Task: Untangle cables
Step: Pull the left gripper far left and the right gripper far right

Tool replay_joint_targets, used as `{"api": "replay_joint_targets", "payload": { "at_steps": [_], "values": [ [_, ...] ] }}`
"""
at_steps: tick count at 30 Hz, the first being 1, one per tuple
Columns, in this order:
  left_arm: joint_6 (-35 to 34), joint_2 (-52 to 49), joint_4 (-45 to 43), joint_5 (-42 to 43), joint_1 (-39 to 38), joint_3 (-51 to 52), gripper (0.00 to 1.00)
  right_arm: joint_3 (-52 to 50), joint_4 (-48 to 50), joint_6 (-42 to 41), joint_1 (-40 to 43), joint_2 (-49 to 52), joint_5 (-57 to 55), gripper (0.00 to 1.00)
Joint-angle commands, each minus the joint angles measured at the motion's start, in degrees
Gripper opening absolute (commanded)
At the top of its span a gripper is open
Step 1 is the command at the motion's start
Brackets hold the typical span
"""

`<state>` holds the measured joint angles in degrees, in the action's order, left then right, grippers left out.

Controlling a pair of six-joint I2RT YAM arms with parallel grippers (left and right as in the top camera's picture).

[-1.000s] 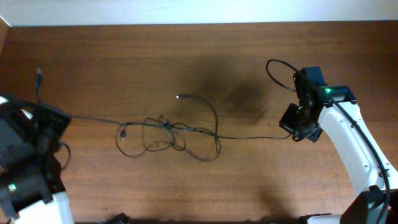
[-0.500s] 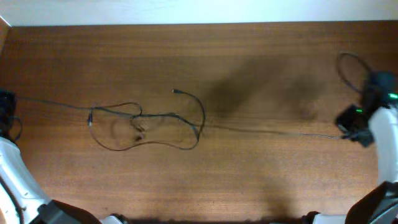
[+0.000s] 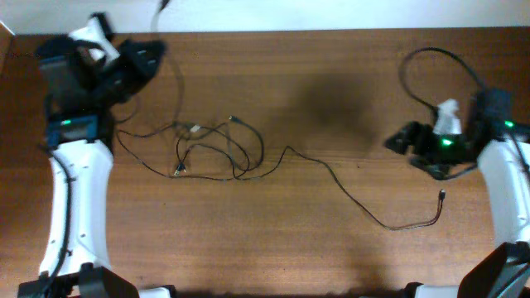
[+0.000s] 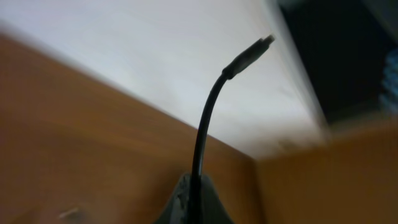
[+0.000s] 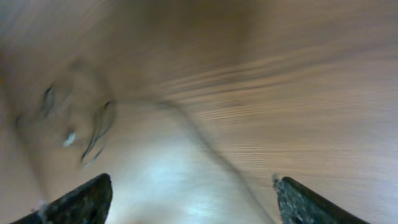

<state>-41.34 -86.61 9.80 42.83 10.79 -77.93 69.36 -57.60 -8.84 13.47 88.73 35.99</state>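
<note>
Several thin black cables [image 3: 207, 151] lay knotted in a loose cluster of loops on the table [image 3: 331, 257], left of centre. One strand [image 3: 356, 199] trailed out of the knot to the right and ended in a loose plug [image 3: 443, 196] lying on the wood near the right gripper [image 3: 393, 142].

Right gripper: jaws wide apart, nothing between them in the wrist view, clear of the strand.

Left gripper [image 4: 193, 202]: clamped on a cable a little below its plug end [image 4: 252, 53], raised at the far left corner. The cord ran down from it to the knot.

Handling, as judged: the cords were light and limp, with no stiffness to push with. A fast pull would likely drag the whole knot. They were thin and smooth, so liable to slip between the pads. The best hold was judged to be the thicker plug moulding or just behind it; the loose plug looked the obvious pick-up.
</note>
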Motion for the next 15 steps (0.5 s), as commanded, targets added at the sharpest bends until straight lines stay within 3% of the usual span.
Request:
{"api": "replay_joint_targets", "payload": {
  "at_steps": [1,3,5,8,10,13,15],
  "values": [
    [-12.74,1.03,-17.57,9.92,-3.89,-1.09,0.0,0.17,4.72,2.86,-9.38,-0.2,14.01,0.97],
    [-22.62,1.84,-32.72,12.94,-3.87,-1.09,0.0,0.17,10.62,1.27,-15.15,-0.17,17.7,0.99],
    [-30.05,3.23,-44.11,13.6,-3.87,-1.09,0.0,0.17,19.1,-9.09,-20.83,0.28,17.55,0.99],
    [-30.05,5.44,-44.94,13.33,-3.87,-1.09,0.0,0.17,27.02,-15.85,-26.62,2.75,12.41,0.99],
    [-30.05,6.84,-44.96,12.13,-3.87,-1.09,0.0,0.17,28.02,-20.61,-30.49,5.33,-0.2,0.99],
    [-30.05,8.5,-44.94,11.17,-3.78,-1.09,0.0,0.17,28.39,-19.93,-33.42,8.87,-14.08,0.97],
    [-30.05,8.87,-44.94,11.19,-3.76,-1.09,0.0,0.17,29.86,-19.5,-33.51,11.54,-15.69,0.66]
  ]
}}
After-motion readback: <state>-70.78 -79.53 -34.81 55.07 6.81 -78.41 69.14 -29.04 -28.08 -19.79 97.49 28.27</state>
